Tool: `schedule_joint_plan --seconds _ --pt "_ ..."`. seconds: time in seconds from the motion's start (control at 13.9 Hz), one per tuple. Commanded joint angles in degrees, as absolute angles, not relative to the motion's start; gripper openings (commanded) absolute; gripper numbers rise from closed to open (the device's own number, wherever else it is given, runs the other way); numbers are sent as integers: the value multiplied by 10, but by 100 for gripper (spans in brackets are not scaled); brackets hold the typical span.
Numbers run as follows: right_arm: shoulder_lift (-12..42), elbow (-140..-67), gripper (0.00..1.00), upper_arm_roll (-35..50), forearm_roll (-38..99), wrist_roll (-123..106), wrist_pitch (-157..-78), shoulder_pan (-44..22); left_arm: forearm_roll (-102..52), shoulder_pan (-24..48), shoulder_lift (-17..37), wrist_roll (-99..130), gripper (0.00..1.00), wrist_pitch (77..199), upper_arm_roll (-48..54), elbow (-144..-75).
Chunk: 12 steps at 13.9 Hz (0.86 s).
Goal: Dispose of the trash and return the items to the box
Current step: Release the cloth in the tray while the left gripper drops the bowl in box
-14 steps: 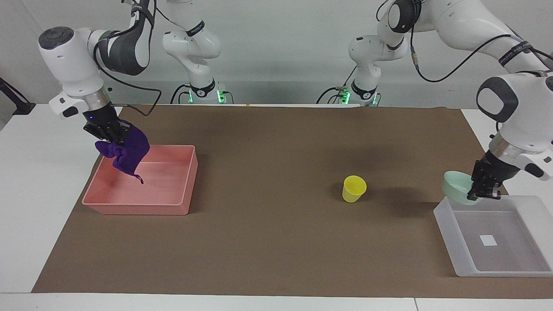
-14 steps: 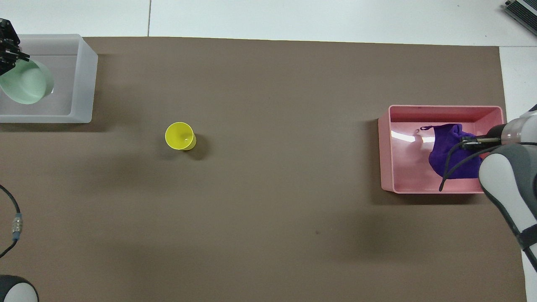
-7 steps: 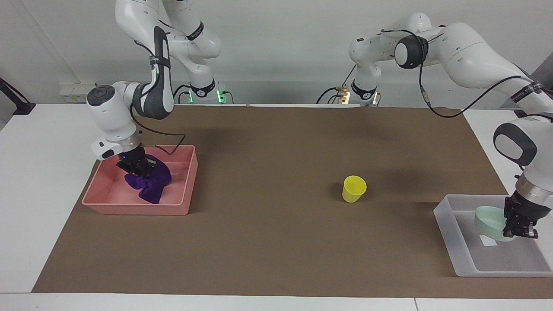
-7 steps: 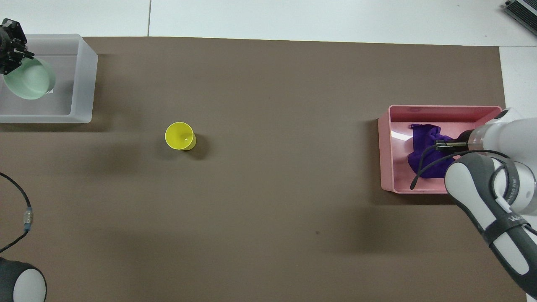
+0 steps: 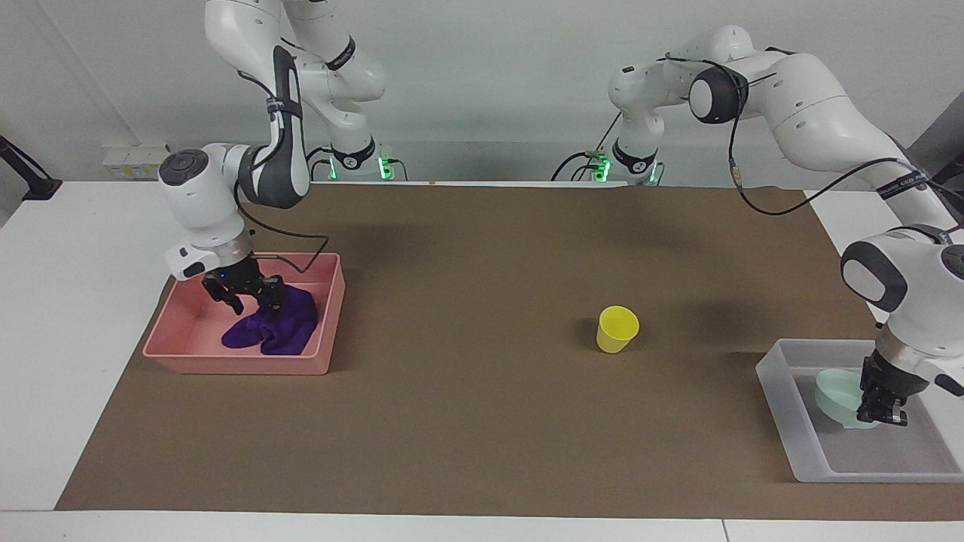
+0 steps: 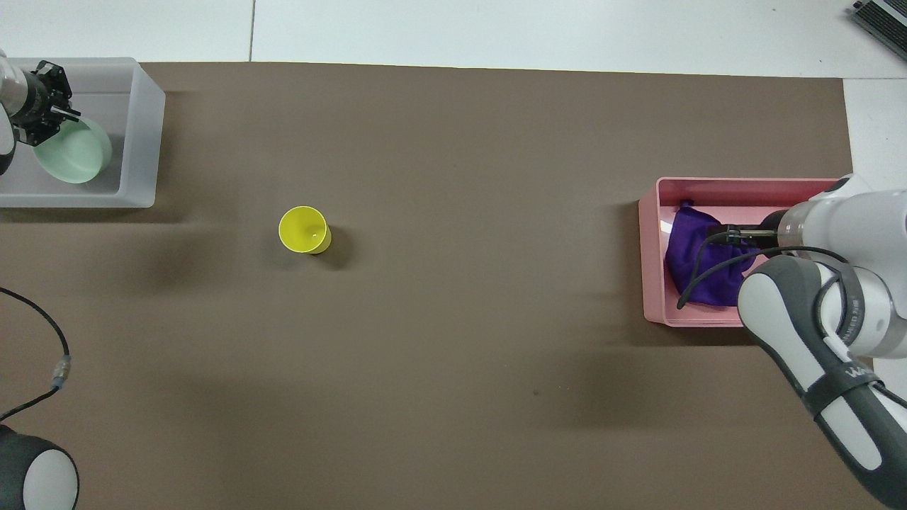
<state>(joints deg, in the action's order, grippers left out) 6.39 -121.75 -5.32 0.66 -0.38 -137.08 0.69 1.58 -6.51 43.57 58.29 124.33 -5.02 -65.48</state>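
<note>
Your left gripper (image 5: 880,416) is down in the translucent box (image 5: 783,421) at the table's left-arm end, at the rim of the mint bowl (image 5: 834,393) resting there; grip uncertain. Your right gripper (image 5: 252,299) stands spread open over the purple cloth (image 5: 280,331) lying released in the pink tray (image 5: 226,360). The yellow cup (image 5: 617,329) stands upright mid-mat.

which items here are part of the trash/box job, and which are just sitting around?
Job:
- purple cloth, lying in the pink tray, right gripper just above it
- mint bowl in the translucent box, left gripper at its rim
- yellow cup, upright on the mat, not yet boxed

Just there:
- brown mat
- the left arm's own cable
</note>
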Motion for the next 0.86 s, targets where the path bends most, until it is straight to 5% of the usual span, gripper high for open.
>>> schedule_joint_plan --seconds 0.0,0.36,0.5,0.79 --pt "34 -1174 100 -49 1 35 -1288 1 27 -69 406 573 24 1246 -47 -681" --pt "-32 -1099 100 -49 1 48 -1146 1 22 -57 361 528 54 1223 -41 -689" --pt "-41 -1056 100 -51 1 49 -1085 4 20 -34 310 482 92 1212 -39 -733" --pt "-39 -948 100 -51 -24 55 -948 8 19 25 210 369 100 1181 -40 -840"
